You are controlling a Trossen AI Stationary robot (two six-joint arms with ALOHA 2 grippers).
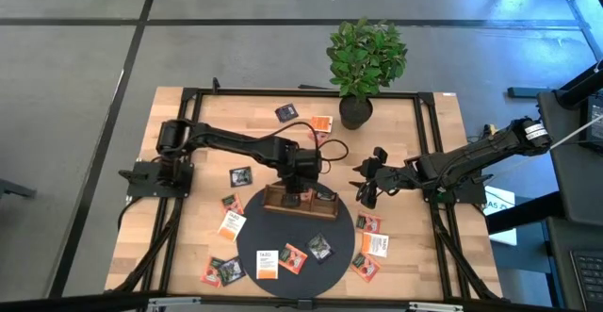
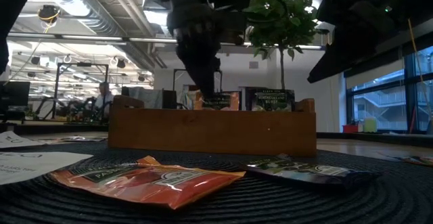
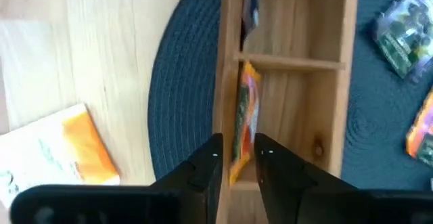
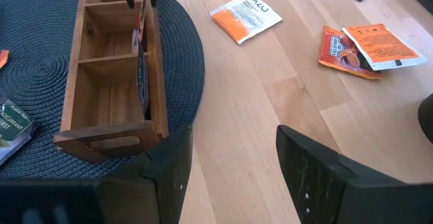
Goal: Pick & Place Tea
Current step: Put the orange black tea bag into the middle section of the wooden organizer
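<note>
Pale smooth wooden table [image 1: 198, 218], ribbed woven dark mat [image 1: 254, 235], glossy foil sachets [image 2: 145, 178]

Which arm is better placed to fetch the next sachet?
Probably right: the right gripper hangs open beside the tray, near sachets. The left gripper is over a tray compartment, straddling an orange sachet.

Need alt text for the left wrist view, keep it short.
The left claw sits over a wooden tray with its fingers either side of an orange tea bag standing on edge in one compartment. The tray rests on a dark round mat; another orange-and-white tea bag lies on the table.
</note>
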